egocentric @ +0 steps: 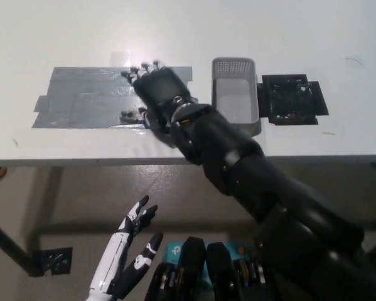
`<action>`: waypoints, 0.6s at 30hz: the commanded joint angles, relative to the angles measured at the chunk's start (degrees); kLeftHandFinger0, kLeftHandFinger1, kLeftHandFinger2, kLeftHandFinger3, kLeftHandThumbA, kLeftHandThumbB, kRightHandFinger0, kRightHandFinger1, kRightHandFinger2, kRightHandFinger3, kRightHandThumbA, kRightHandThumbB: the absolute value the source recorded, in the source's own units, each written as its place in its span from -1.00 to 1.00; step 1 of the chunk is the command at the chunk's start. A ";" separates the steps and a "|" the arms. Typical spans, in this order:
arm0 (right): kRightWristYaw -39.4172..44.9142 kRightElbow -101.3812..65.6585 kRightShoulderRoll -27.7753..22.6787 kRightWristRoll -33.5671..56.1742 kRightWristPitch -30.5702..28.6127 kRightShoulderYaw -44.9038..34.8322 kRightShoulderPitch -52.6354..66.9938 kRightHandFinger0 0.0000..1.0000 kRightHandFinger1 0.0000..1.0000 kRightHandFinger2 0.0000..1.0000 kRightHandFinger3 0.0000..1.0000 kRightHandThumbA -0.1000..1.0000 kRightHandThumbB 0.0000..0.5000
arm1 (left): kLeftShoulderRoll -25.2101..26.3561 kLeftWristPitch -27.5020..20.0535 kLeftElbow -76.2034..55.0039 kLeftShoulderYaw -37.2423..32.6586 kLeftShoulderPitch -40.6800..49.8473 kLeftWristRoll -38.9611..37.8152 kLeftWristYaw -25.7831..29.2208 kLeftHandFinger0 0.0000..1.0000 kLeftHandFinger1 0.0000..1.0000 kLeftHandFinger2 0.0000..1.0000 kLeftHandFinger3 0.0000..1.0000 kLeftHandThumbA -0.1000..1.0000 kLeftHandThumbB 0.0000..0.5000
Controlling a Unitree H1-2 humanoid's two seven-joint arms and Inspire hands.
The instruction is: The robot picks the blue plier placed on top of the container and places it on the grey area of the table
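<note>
A: Where the black right arm reaches across the white table point(313, 37), what is its black right hand point(155, 89) doing?

B: It lies palm-down over the grey taped area point(81, 94) of the table, at that patch's right end. The fingers are spread apart and stretched out flat, their tips pointing toward the far edge of the tape.

A: Does it hold the blue plier?

B: I cannot tell for sure. The outstretched fingers are closed on nothing that I can see, but a bit of blue shows by the thumb. Small dark bits point(132, 114) peek out just beside the hand's left edge on the tape, but they are too small to name. If the plier is there, the hand covers most of it.

A: And the container?

B: The grey perforated plastic basket point(235, 66) stands on the table just right of the taped area, beside the black forearm. What shows of its inside is bare. To its right, close by, lies a flat black square pad point(294, 99).

A: The other hand?

B: The white left hand point(128, 254) hangs below the table edge at the lower left, fingers loosely spread, holding nothing.
</note>
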 commanded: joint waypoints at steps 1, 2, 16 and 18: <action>-12.72 -3.59 -2.51 0.14 -6.57 -1.66 -7.10 1.00 1.00 1.00 1.00 0.16 0.06 | 0.45 -2.13 -1.67 -0.01 0.00 0.49 -0.08 1.00 0.86 0.78 0.98 0.65 -0.66; -13.47 -4.10 -2.91 0.24 -6.96 -2.00 -7.98 1.00 1.00 1.00 1.00 0.20 0.01 | 0.45 -2.58 -1.30 0.05 -0.05 0.32 -0.03 1.00 0.86 0.78 0.98 0.65 -0.66; -5.60 -36.81 -15.66 12.03 -13.72 -22.16 -8.29 1.00 1.00 1.00 1.00 0.72 -0.11 | 0.31 -4.10 1.14 3.83 -3.43 -1.60 2.22 1.00 0.96 0.96 1.00 0.72 -0.56; 0.51 -49.89 -19.04 16.23 -11.16 -25.21 -4.22 1.00 1.00 1.00 1.00 0.77 -0.10 | 0.14 -3.64 1.82 5.15 -6.05 -2.76 2.52 1.00 1.00 1.00 1.00 0.79 -0.63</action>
